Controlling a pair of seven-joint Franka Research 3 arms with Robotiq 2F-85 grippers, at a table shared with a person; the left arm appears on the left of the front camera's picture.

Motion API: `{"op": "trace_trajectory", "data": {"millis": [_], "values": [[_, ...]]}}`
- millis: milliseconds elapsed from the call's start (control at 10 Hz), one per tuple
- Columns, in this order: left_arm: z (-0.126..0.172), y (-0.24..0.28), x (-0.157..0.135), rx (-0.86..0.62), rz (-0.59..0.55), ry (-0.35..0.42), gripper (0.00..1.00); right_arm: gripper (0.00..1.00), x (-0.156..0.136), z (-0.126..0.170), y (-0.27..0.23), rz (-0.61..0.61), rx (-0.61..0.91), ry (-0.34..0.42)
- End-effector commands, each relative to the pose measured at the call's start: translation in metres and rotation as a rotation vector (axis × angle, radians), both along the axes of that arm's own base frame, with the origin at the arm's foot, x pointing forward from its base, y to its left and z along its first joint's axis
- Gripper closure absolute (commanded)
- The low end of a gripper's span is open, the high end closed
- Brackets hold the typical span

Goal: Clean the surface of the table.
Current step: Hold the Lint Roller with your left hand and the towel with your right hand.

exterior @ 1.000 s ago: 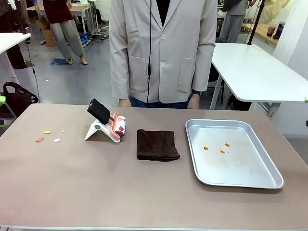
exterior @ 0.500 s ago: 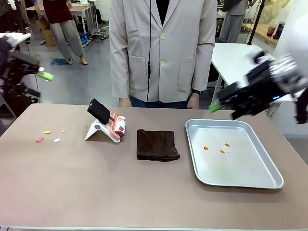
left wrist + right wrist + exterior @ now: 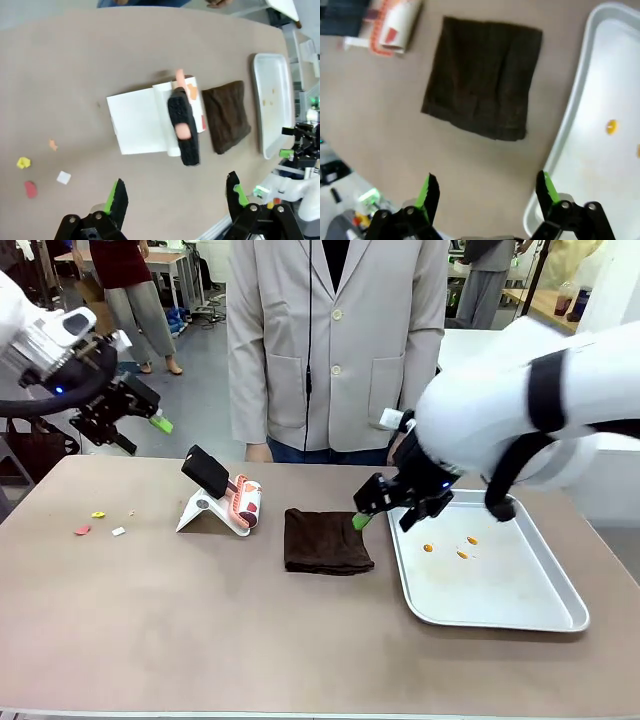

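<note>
— Table [image 3: 200,640]: taupe-brown top, pale edge. It spans the front view from the near edge to a person [image 3: 335,350] in a beige jacket standing at its far side. What lies on it?

— Left to right. Four small scraps near the left end: red scrap [image 3: 82,530], yellow scrap, white scrap and orange scrap, close together and well apart from everything else. Then a lint roller [image 3: 245,502] resting on a white stand [image 3: 200,512], its black handle tilted up and to the left. Near it on the right, not touching, a folded dark brown cloth [image 3: 325,540], lying flat. Then a metal tray [image 3: 510,590], just beside the cloth, with a few orange crumbs [image 3: 462,554] toward its far side.

— Left gripper?

— Left gripper [image 3: 140,432] is held high at the table's far left, well above the top. Jaws are wide apart with nothing between them. Its wrist camera looks down on the roller and stand, with the cloth and tray off to one side and the scraps to the other.

— Right gripper?

— Right gripper [image 3: 385,518] is low over the strip between cloth and tray, one green pad above the cloth's right edge. Jaws are spread and empty. In the wrist view the cloth lies ahead, the tray rim runs along one side, and bare table shows between the fingers. No fingertip touches the cloth.
</note>
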State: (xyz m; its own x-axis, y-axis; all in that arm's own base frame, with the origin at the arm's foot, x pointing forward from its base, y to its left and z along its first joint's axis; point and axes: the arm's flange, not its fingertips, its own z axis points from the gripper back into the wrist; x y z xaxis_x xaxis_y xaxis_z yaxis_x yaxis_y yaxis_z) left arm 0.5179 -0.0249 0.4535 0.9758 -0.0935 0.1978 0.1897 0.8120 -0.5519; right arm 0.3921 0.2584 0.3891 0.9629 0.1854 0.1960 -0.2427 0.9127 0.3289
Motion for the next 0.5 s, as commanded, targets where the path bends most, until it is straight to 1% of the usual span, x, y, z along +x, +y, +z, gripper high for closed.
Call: {"op": "trace_trajectory", "data": {"millis": [0,100,300,400], "values": [[-0.006,-0.001,0.013,0.023,-0.004,0.018,0.0,0.0,0.014,-0.008,0.022,-0.183,0.012,0.062],[-0.011,-0.008,0.014,0.01,-0.016,0.0,0.0,0.0,0.018,-0.014,0.026,-0.258,0.023,0.101],[-0.019,-0.021,0.014,-0.035,0.008,-0.025,0.0,0.0,0.023,-0.022,0.023,-0.284,0.016,0.14],[-0.023,-0.028,0.017,-0.06,0.018,-0.012,0.0,0.0,0.025,-0.024,0.021,-0.303,0.017,0.152]]}}
